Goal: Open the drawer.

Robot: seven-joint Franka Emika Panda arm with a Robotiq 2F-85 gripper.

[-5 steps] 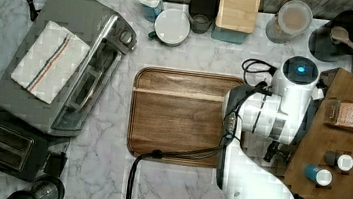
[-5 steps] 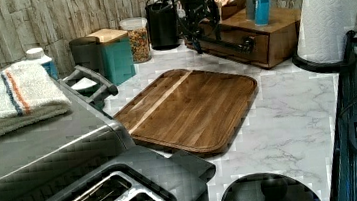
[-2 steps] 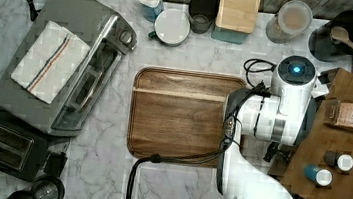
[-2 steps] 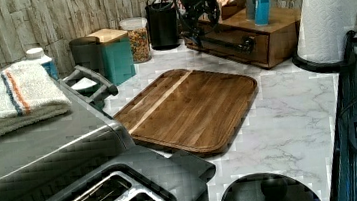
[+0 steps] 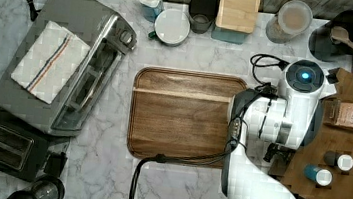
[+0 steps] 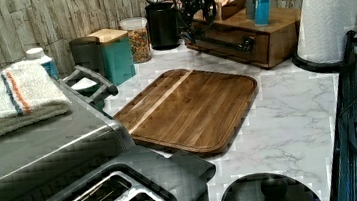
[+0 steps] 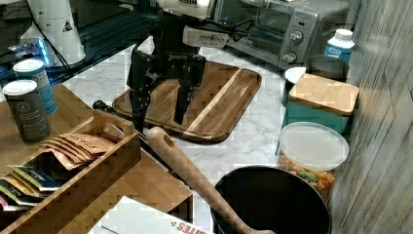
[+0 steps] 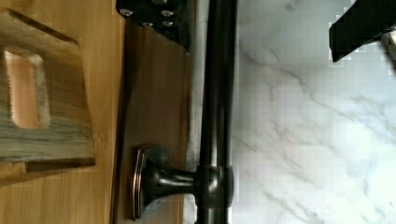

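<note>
Right view first, from its left: we see the wooden box unit, then the gripper [image 7: 158, 114] hanging spread wide, holding nothing, one finger [image 7: 138, 105] on each side of the black handle. On the wrist view the handle [image 8: 217, 93] runs between the fingers, with the drawer [image 8: 156, 98] front behind it, apparently still closed, and the marble table [image 8: 299, 140] beyond. We should lower a little, close firmly on the bar beside its mount [image 8: 163, 184], then pull straight out, level with the table.
</note>
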